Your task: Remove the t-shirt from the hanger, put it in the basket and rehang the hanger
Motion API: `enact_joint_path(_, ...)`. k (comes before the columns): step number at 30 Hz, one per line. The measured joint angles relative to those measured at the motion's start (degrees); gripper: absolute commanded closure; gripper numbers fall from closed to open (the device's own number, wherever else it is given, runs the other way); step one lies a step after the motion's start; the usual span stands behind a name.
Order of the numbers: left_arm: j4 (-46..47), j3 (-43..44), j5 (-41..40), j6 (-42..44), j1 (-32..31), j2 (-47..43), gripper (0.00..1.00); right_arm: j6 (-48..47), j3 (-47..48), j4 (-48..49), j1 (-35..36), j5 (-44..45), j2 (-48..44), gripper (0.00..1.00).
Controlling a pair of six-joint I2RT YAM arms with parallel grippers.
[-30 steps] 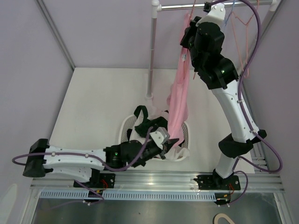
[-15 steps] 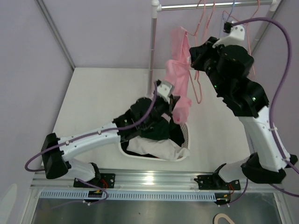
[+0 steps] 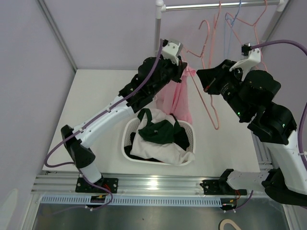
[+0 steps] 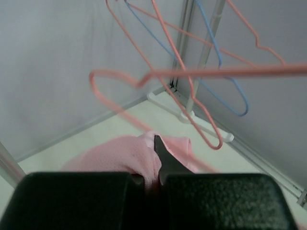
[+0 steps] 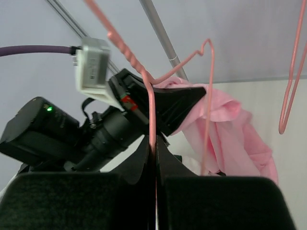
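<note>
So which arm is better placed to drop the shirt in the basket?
Likely left. Left claw is shut on the shirt, above the basket; right claw is shut on the hanger.

Left gripper [image 3: 181, 63] I bring up from basket [image 3: 127, 138], now high, shut on pink t-shirt [image 3: 175, 98]. Shirt hangs below it, slid off hanger [image 3: 214, 112]. Right gripper [image 3: 207, 87] I bring closer to left gripper, clamped on bare hanger. Shirt and hanger now apart.

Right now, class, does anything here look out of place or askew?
Yes: the pink hanger sits tilted, off the rail, pinched in the right pincer; a white garment spills over the near rim of the basket.
</note>
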Motion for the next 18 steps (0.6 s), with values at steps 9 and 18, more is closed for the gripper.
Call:
enact_joint_path(9,-10.2,0.7,1.1,0.5,-0.6,-2.3,0.99,-4.8,0.1,2.5,0.7,6.5,2.3,1.0)
enact_joint_path(18,-18.8,6.5,1.1,1.1,-2.4,-19.0,0.99,-10.0,10.3,6.7,-4.8,7.0,15.8,1.0)
